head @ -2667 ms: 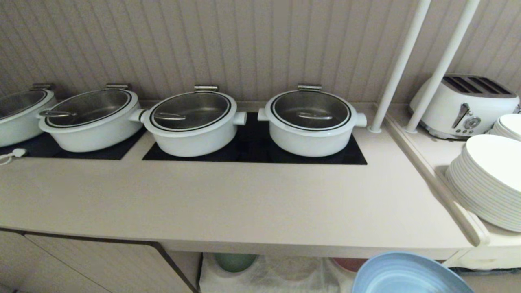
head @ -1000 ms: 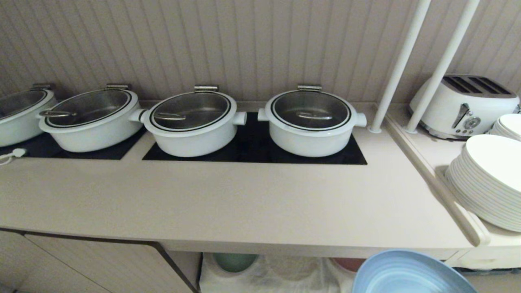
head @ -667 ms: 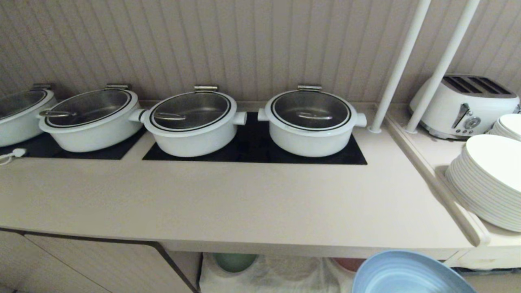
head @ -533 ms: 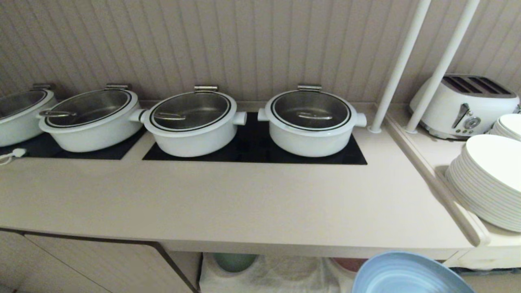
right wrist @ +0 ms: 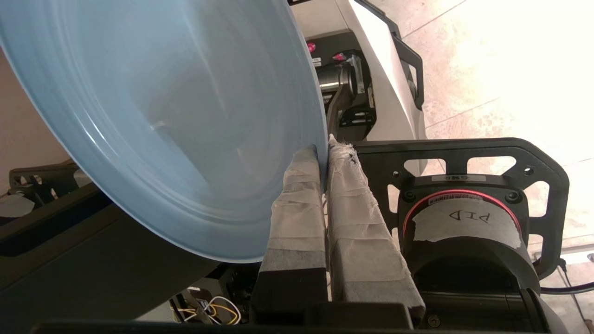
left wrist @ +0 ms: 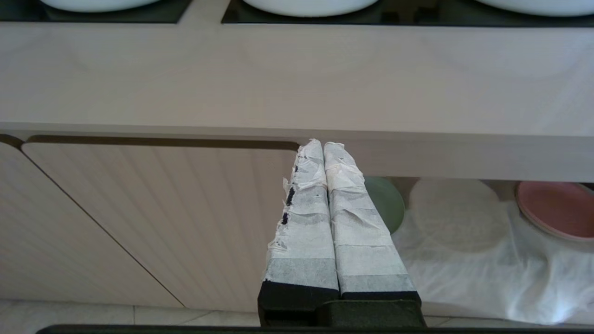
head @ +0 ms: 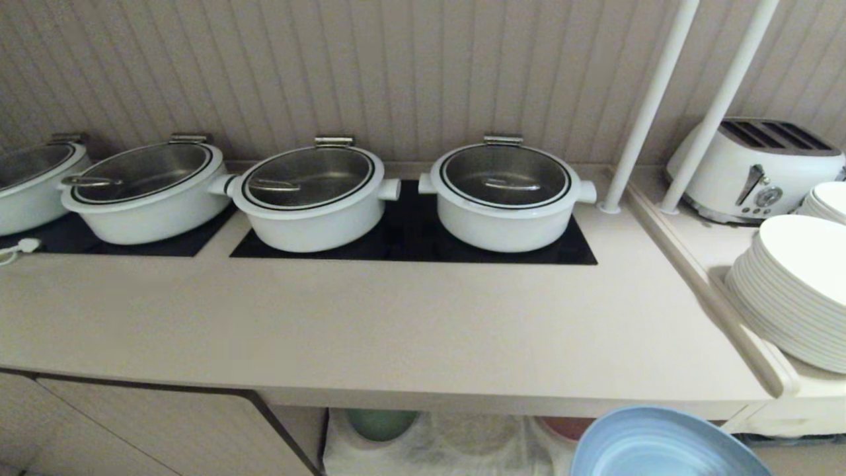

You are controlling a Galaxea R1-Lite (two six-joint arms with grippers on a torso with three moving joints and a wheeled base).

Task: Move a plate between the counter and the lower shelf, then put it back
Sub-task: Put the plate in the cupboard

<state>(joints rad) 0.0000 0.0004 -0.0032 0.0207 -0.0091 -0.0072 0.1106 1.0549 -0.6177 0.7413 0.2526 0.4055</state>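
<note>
Fingers of the right gripper (right wrist: 326, 150) are pinched on the rim of the plate (right wrist: 153, 116), one taped pad each side of the edge; grip looks thin, only at the lip

plate also shows at the near right corner of the head view, held in the air in front of and just below the counter (head: 396, 330) front edge, resting on nothing

left gripper (left wrist: 320, 148) has its fingers pressed together on nothing, parked in front of the cabinet door, left of the lower shelf (left wrist: 464, 260)

Under the counter: shelf cloth with a green plate (left wrist: 387, 204) at left, a pink plate (left wrist: 554, 208) at right, and a cream round plate between them

Progress, my read: plate is mid-transfer, on neither surface. Can't tell from this which leg it's on. Still left: at least set it down. Counter top in front of the pots (head: 505, 195) has room for it
</note>
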